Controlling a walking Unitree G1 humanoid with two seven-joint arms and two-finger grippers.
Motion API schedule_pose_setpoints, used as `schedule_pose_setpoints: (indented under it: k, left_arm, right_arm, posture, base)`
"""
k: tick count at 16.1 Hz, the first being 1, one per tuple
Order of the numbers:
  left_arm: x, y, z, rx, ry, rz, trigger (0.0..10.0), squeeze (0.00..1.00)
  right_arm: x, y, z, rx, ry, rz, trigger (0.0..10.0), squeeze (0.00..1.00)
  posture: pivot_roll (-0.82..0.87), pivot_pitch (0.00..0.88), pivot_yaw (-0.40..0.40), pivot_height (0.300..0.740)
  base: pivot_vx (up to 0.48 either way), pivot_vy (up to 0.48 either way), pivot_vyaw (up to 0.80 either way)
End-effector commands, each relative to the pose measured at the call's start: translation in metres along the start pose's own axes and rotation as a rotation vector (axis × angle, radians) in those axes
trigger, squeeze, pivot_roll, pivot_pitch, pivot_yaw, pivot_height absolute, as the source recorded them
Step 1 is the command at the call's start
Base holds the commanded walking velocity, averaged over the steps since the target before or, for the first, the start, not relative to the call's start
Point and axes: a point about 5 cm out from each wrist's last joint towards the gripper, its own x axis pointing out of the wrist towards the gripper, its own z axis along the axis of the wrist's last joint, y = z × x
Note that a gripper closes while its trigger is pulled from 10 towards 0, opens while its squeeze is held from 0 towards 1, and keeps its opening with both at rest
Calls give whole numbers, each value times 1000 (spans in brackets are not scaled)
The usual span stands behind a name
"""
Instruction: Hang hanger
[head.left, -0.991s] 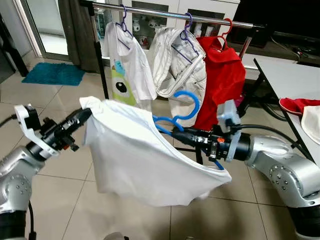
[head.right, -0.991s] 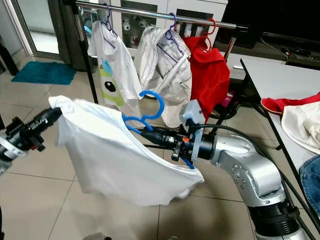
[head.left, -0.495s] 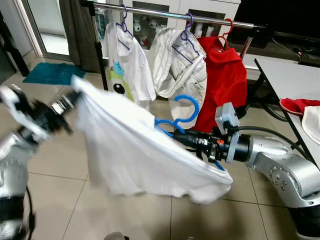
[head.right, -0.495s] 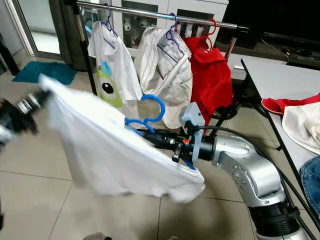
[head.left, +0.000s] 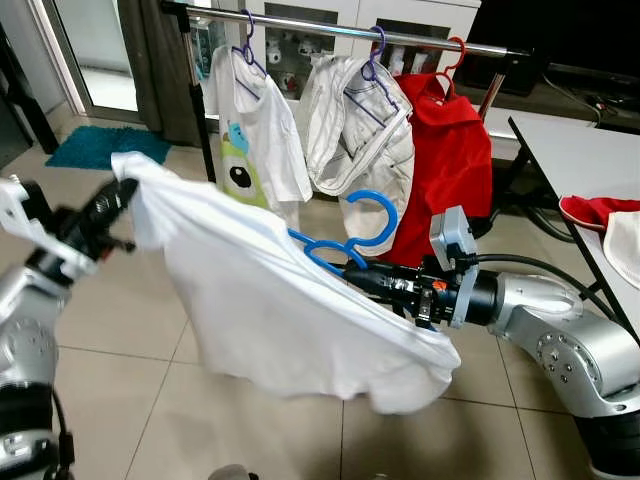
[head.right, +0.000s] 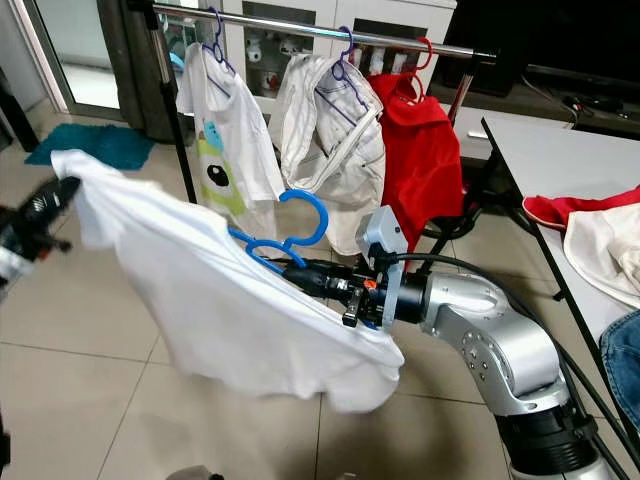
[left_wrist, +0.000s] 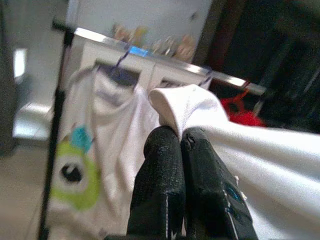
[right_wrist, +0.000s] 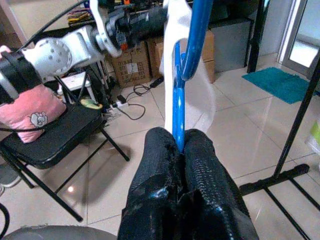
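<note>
One blue hanger (head.left: 352, 232), one white shirt (head.left: 290, 310), three hung garments (head.left: 360, 140)

Glossy blue plastic hanger (head.left: 352, 232), soft white cloth shirt (head.left: 290, 310)

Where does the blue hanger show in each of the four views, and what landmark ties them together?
Left eye: blue hanger at centre, hook up.
Right eye: left of centre.
Left wrist: not in it.
Right wrist: upper centre, rising from the right gripper.
Shared landmark: white shirt.
</note>
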Motion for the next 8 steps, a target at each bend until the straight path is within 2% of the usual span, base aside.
schedule_pose_setpoints:
  k: [1, 5, 6, 7, 8]
  left_arm:
    - [-1, 3, 1, 43, 18, 25, 0, 0]
    - [-13, 6, -23, 82, 127, 100, 0, 0]
    - [-14, 3, -26, 85, 143, 99, 784, 0]
    - [-13, 2, -26, 87, 144, 98, 6627, 0]
    - [-12, -2, -27, 78, 141, 68, 10000, 0]
  right_arm:
    - [-5, 0, 7, -26, -26, -6, 10000, 0]
    - [-6, 0, 9, -27, -39, -6, 10000, 0]
    - [-6, 0, 9, -26, -41, -5, 10000, 0]
    - [-6, 0, 9, -26, -41, -5, 10000, 0]
    - [-7, 0, 9, -26, -40, -4, 10000, 0]
  posture:
    - [-86, 0, -33, 740]
    - [-89, 0, -34, 740]
    - [-89, 0, -35, 740]
    - [-89, 0, -35, 740]
    - [-90, 0, -37, 740]
  base:
    - [0, 0, 0]
    - [0, 0, 0]
    - [0, 0, 0]
    - [0, 0, 0]
    - [0, 0, 0]
